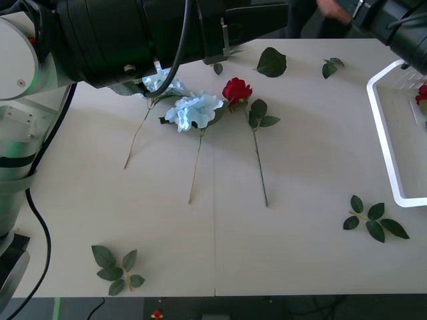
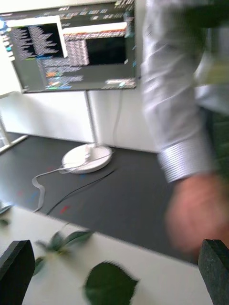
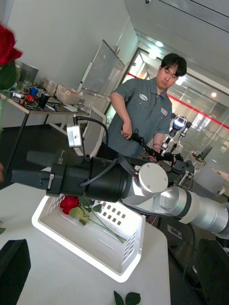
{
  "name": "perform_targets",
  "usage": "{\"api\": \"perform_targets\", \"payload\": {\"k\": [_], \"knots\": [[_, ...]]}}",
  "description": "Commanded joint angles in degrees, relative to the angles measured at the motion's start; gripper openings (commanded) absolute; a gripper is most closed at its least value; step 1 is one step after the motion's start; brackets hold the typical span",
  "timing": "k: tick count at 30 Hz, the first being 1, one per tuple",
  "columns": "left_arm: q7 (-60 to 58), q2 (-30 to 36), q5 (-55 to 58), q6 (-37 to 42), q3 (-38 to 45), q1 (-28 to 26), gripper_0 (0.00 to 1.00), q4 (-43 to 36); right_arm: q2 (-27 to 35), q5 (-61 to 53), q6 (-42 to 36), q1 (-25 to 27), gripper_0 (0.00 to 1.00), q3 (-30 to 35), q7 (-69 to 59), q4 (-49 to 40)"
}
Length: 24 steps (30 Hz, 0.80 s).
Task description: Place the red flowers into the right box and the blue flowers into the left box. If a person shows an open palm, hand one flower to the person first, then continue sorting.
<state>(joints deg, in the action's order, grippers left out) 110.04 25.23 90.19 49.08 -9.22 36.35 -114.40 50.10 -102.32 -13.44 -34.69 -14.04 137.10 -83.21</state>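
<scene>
Right gripper [image 2: 114,279] at the worktop's far edge, fingers spread and empty, faces the person's hand [image 2: 198,217] (blurred), so probably the handover step. Left gripper [image 3: 114,274] is also released and idle. 1 red flower [image 1: 236,89] and 2 blue flowers [image 1: 195,110] lie mid-far edge. The right box [image 1: 381,133] holds 1 rose [image 3: 69,203].

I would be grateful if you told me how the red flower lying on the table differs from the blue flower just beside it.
The red flower has a small, tight, deep-red bloom; the blue flower has a wider, fluffy, pale head. The red flower's stem carries broad green leaves near the bloom, while the blue flower's stem below the head looks bare and paler. The red flower lies nearer the right box. Both lie flat on the table, stems pointing toward the robot.
</scene>
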Motion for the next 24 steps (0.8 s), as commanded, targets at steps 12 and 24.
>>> {"api": "perform_targets", "payload": {"k": [12,24], "knots": [[-0.7,-0.5,3.2,0.7,0.2,1.2,1.0,-0.7,1.1,6.7,-32.3,0.4,1.0,5.8,-10.6,-0.2],[-16.3,8.3,-10.8,21.4,14.7,1.3,1.0,0.9,-11.7,37.5,-46.4,-7.1,1.0,2.0,-40.1,-0.2]]}}
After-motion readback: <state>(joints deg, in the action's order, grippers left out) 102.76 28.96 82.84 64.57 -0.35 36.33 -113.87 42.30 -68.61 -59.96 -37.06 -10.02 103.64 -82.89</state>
